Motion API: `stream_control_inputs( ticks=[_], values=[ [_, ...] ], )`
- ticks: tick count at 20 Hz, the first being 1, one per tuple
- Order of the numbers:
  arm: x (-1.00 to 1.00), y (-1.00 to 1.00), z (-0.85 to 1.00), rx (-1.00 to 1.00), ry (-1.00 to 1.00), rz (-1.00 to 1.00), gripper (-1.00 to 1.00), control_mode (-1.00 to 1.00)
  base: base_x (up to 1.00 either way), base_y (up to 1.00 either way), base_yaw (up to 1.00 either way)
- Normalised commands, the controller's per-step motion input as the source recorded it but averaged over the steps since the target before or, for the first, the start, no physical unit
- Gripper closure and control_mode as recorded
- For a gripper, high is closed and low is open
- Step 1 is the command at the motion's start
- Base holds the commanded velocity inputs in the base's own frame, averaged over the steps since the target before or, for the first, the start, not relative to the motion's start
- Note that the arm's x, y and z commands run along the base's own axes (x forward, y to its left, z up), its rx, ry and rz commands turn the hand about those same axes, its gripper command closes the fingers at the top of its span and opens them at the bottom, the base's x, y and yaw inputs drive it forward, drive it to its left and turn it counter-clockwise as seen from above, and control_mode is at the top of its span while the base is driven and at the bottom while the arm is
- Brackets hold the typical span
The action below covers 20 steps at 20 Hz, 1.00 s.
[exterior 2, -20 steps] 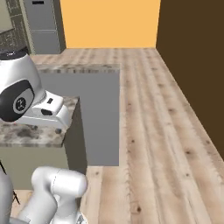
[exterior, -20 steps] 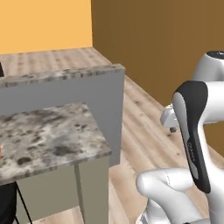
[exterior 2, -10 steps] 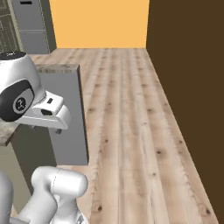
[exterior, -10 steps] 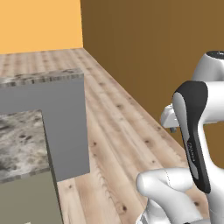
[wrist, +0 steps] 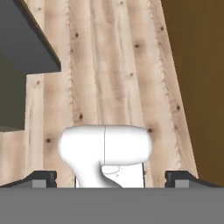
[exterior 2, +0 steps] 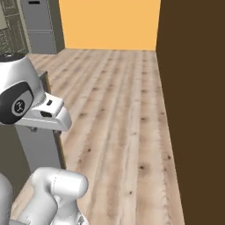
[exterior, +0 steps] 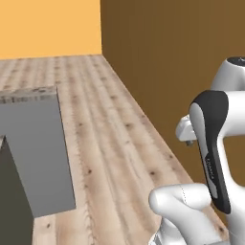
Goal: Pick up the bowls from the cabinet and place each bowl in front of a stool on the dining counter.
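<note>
Largest feature: the plank floor (exterior 2: 118, 114) runs from the robot to the orange back wall (exterior 2: 110, 24), bounded on the robot's right by a dark brown wall (exterior: 167, 62). The dining counter (exterior: 33, 148) occupies the left edge of the left base view as a plain grey side with a thin speckled stone strip along its top edge; its near corner stands just beside the arm in the right base view.

Governing relation: the bowls cannot be located from this position, so their direction from the gripper cannot be determined. Judgement: the base must reach the cabinet before any reach is possible.

Arm pose: folded close and upright over the base, hand aimed down at the floor.

Gripper (wrist: 111, 178): fingertips (wrist: 43, 178) set far apart at the lower edge of the hand view, spread wide, with nothing between them.
</note>
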Motion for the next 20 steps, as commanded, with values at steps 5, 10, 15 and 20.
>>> stream_control_inputs(
  ticks=[5,10,15,20],
  values=[
    [0.00,0.00,0.00,0.00,0.00,0.00,-1.00,1.00,1.00,-0.42,0.12],
    [0.00,0.00,0.00,0.00,0.00,0.00,-1.00,1.00,1.00,-0.08,0.03],
    [0.00,0.00,0.00,0.00,0.00,0.00,-1.00,1.00,1.00,-0.12,0.08],
    [0.00,0.00,0.00,0.00,0.00,0.00,-1.00,1.00,1.00,-0.50,0.34]
  ],
)
